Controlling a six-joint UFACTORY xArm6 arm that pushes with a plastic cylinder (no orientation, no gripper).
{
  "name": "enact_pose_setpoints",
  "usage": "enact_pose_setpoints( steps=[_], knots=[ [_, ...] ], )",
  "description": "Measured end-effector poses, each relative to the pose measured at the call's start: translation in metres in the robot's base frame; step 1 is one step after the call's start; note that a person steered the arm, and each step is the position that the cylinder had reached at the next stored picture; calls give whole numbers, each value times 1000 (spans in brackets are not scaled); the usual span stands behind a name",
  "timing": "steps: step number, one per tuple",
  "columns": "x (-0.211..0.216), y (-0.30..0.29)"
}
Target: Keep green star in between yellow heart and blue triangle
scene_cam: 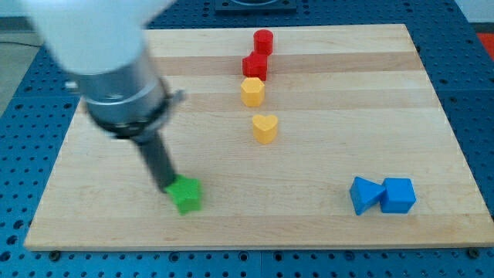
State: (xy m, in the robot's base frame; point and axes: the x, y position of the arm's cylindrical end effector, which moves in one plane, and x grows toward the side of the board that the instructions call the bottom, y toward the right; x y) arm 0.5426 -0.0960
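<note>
My tip (170,188), a bare rod holding nothing, touches the upper-left edge of the green star (186,195) at lower left, well apart from the yellow heart (265,128) and blue triangle (363,195), so I judge an off-centre push could spin it away.

The arm's upper section is a broad, smooth, white rounded casing, blurred at the view's top left. Below it sits a grey metallic cylindrical collar with a darker band and a small lug on one side. From this a straight dark rod narrows down to my tip (169,188).
</note>
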Motion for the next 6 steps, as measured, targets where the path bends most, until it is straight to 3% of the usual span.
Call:
enact_pose_setpoints(
  steps=[1, 2, 3, 5, 6],
  knots=[
    [5, 44],
    [13, -13],
    [49, -6],
    [31, 130],
    [16, 144]
  ],
)
